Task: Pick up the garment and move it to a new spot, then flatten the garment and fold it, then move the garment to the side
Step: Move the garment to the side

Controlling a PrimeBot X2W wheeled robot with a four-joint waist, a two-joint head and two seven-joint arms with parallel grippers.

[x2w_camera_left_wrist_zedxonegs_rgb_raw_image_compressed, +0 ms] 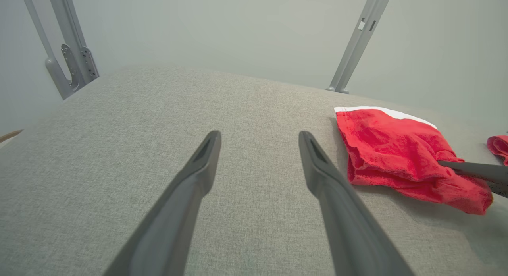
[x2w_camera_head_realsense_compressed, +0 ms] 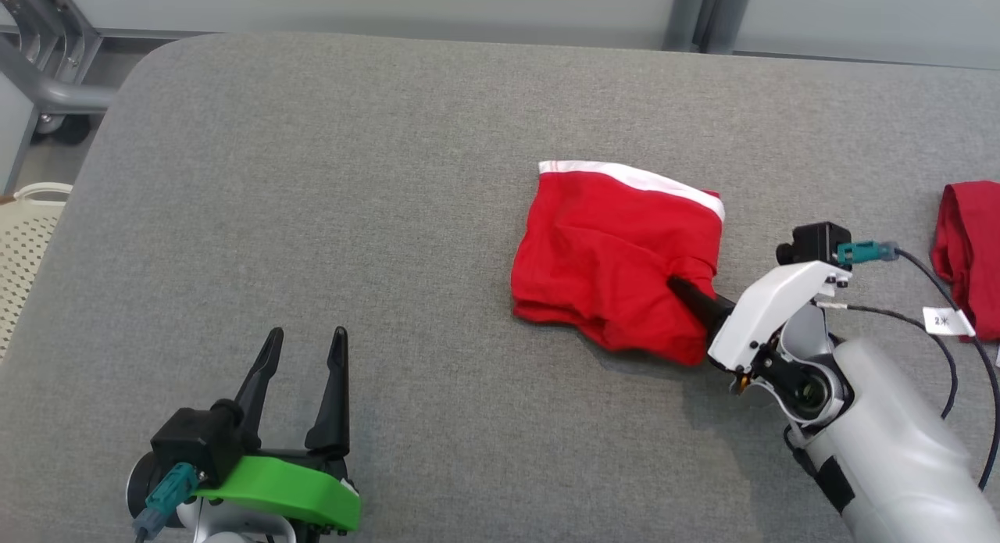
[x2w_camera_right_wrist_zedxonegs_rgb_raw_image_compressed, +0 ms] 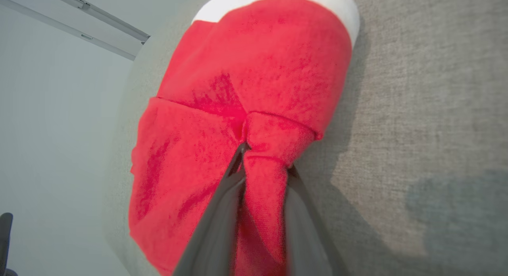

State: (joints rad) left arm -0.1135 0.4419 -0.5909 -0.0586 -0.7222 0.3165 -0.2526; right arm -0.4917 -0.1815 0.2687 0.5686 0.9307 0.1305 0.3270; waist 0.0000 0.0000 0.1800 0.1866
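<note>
Right jaws clamp a fold of the red garment, tips mostly buried; left jaws splayed.

At three o'clock the edge is cutting off another red cloth; the garment is hiding the tips of the right gripper.

Grey fabric tabletop, pale wall, metal frame posts

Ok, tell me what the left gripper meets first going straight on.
Nothing, as far as the views show: the left gripper aims over bare grey table toward its far edge. The red shorts lie off to its right, probably clear of that line.
</note>
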